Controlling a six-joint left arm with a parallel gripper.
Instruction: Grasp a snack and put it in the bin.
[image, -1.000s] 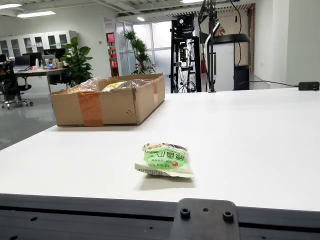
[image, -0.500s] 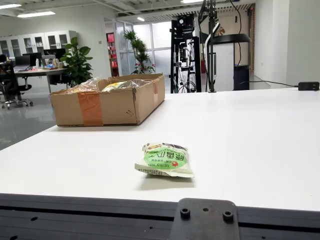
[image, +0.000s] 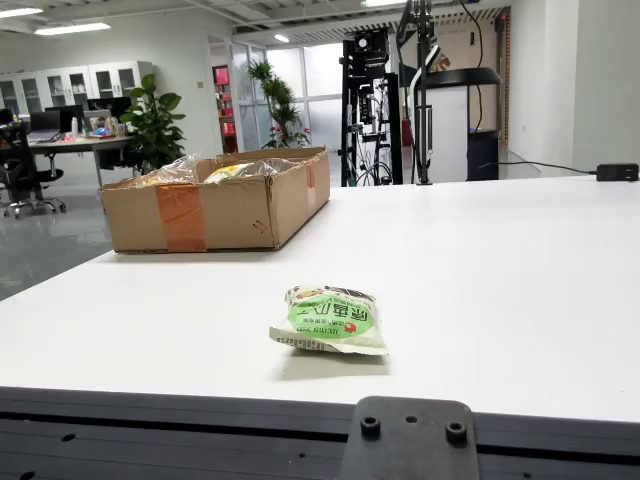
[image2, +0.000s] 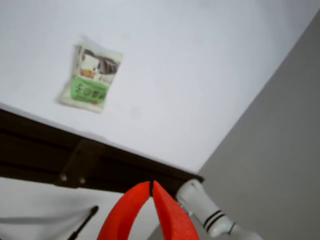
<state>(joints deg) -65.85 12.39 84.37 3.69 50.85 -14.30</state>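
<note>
Two red fingers (image2: 172, 215) meet tip-to-tip, above the table edge (image2: 100, 165).

On your white table (image: 520, 280) you have one loose snack packet (image: 330, 320), green-labelled; the overhead view shows the same single packet (image2: 91, 75). One cardboard box (image: 215, 205), with one strip of brown tape on its near face. Inside it you can count at least two clear-wrapped packets (image: 215, 170); any more are hidden by the wall. One red gripper (image2: 151, 186) shows in the overhead view, its two tips meeting. In the front view, one metal bracket (image: 410, 440) carries two bolts. Two potted plants stand beyond the table.
</note>
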